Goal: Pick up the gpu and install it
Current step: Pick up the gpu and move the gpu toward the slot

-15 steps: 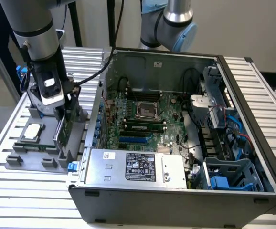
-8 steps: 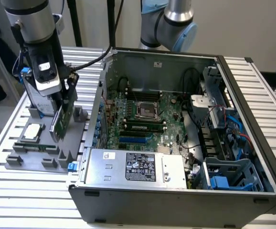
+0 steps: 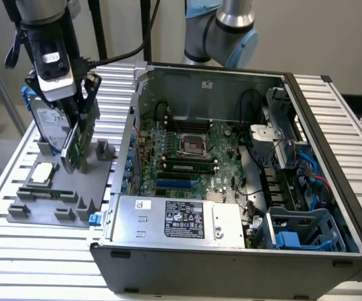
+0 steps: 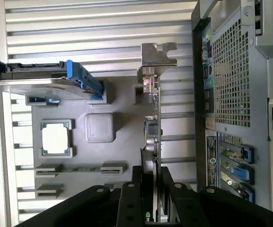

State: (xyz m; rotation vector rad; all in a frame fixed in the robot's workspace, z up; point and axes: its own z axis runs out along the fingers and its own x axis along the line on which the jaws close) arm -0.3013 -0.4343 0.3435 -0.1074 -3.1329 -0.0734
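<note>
Gripper clamped on gpu, card hanging edge-on beneath it. Case open on one side. Tray below: best lifted straight up, I judge, no twist. Drive close on the opposite side; allow clearance. Bracket at far end, likely to snag.

gpu: matt green circuit board, shiny silver metal bracket; matt grey plastic tray; ribbed, satin bare-metal table.
</note>
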